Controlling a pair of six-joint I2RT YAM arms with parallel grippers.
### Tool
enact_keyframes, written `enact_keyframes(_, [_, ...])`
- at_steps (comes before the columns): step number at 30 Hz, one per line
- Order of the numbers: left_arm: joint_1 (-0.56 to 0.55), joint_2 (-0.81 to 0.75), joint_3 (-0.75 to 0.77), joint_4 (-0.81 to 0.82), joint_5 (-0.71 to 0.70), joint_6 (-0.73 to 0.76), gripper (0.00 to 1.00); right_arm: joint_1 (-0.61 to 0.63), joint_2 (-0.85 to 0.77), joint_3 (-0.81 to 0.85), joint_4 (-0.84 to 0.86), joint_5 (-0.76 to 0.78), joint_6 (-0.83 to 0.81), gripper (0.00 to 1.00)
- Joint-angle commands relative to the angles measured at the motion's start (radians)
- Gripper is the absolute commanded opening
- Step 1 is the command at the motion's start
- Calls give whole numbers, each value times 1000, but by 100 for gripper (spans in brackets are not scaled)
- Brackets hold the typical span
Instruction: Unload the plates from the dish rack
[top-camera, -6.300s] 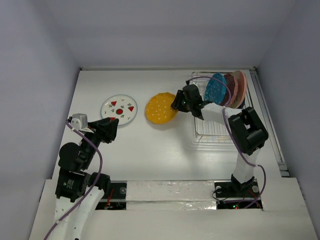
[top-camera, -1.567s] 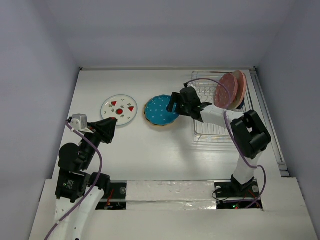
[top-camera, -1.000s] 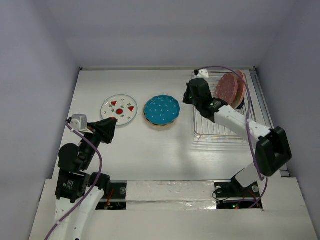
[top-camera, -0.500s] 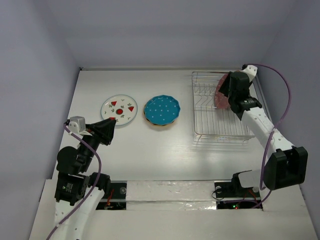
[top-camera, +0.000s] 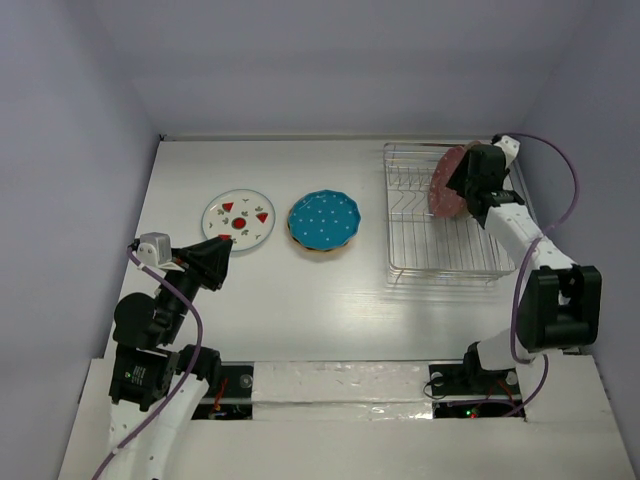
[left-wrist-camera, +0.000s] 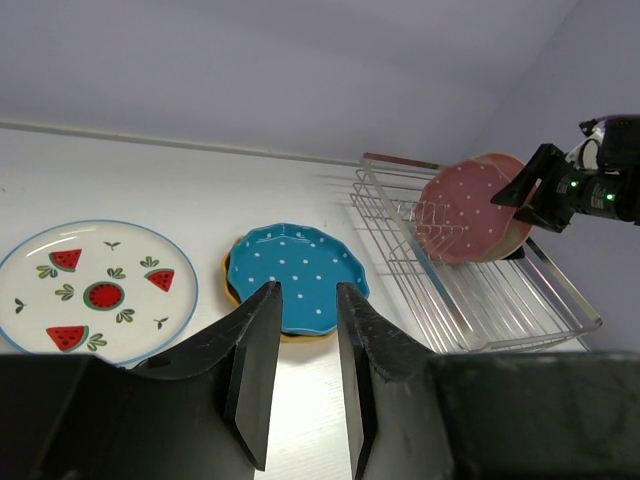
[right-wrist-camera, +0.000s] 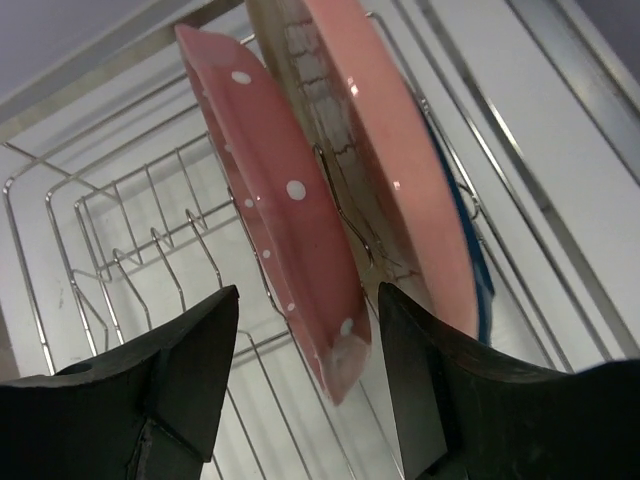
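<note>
Pale grey walls close in a white bench (top-camera: 300, 300), with the arm bases at 6 o'clock. Nearest, at about 8 o'clock, the left gripper (top-camera: 222, 250) hovers off the surface, its jaws parted only narrowly and nothing between them. Beyond it, at 10 o'clock, the white plate with red marks (top-camera: 238, 216) lies flat. Just beside it, toward 12, the teal-blue dotted plate (top-camera: 324, 220) sits on the yellow plate (top-camera: 320, 255), whose rim peeps out underneath. At 2 o'clock stands the dish rack (top-camera: 445, 270), its near slots bare. At its far end, on edge, are the maroon-pink dotted plate (right-wrist-camera: 270, 200), the cream-and-pink plate (right-wrist-camera: 390, 170) close behind it, and a dark blue edge (right-wrist-camera: 470, 270) behind that. The right gripper (right-wrist-camera: 308, 300) is there, jaws wide and empty, either side of the maroon plate's edge. Taking that plate seems the step in hand: slide one finger into the gap before the cream plate, close squarely, then lift straight up along the wires so the neighbour is not dragged.
</note>
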Motion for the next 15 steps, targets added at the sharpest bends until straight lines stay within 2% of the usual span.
enact_keyframes(1, [-6,-2,-12,34,-4,-5,26,-4,57,8,78,-33,2,63])
enact_keyframes(6, [-6,0,-10,36,-5,-5,26,-13,112,59,96,-47,-10,58])
enact_keyframes(8, [-6,1,-12,34,-7,-5,26,-13,100,53,103,-42,-12,52])
enact_keyframes(11, [-6,4,-12,37,-4,-5,26,-13,90,53,89,-33,-15,28])
enact_keyframes(12, [-6,7,-10,36,-4,-5,26,-13,87,53,84,-25,-18,15])
enact_keyframes(15, [-6,9,-12,36,-5,-3,26,-13,48,41,86,-17,-32,8])
